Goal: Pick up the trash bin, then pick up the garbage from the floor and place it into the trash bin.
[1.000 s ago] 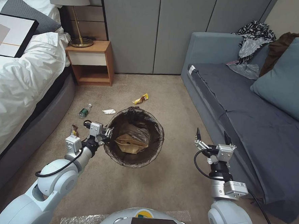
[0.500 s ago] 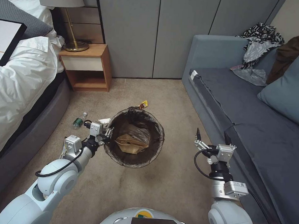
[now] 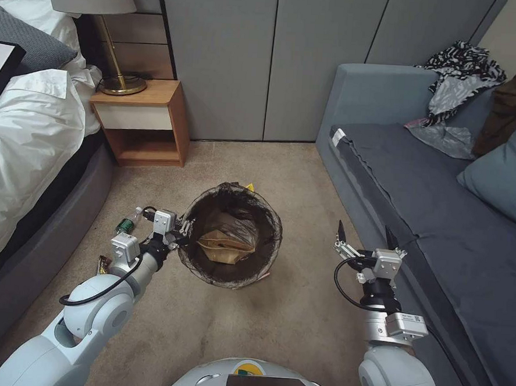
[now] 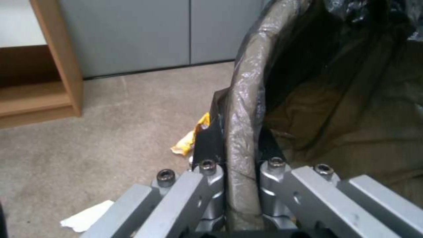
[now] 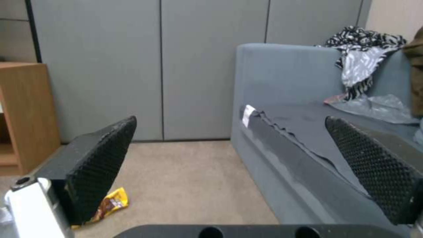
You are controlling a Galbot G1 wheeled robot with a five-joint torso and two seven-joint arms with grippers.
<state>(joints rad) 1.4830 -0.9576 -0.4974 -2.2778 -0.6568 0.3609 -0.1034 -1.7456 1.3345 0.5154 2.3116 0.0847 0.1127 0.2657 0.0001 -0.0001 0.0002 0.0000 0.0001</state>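
Note:
The trash bin (image 3: pixel 266 219), lined with a dark bag, hangs in front of me above the carpet, and a tan paper bag (image 3: pixel 225 244) lies inside it. My left gripper (image 3: pixel 183 233) is shut on its near-left rim; the left wrist view shows the fingers (image 4: pixel 207 142) pinching the bagged rim (image 4: pixel 241 109). Garbage lies on the floor: a yellow wrapper (image 3: pixel 249 186) peeks out behind the bin, also seen as a yellow wrapper (image 5: pixel 110 204) from the right wrist, a clear bottle (image 3: pixel 126 220) and a snack packet (image 3: pixel 103 263) lie left of my left arm, and white paper (image 4: pixel 86 219) lies under the gripper. My right gripper (image 3: pixel 364 235) is open and holds nothing beside the sofa.
A bed (image 3: pixel 28 144) runs along the left, with a wooden nightstand (image 3: pixel 140 116) and lamp beyond it. A grey sofa (image 3: pixel 421 185) with cushions and clothes lines the right. Grey cabinet doors (image 3: pixel 266 59) close off the far end of the carpet strip.
The camera has moved forward and turned a little: floor, bed and nightstand slid toward me. The yellow wrapper is now mostly behind the bin. Both arms keep their pose.

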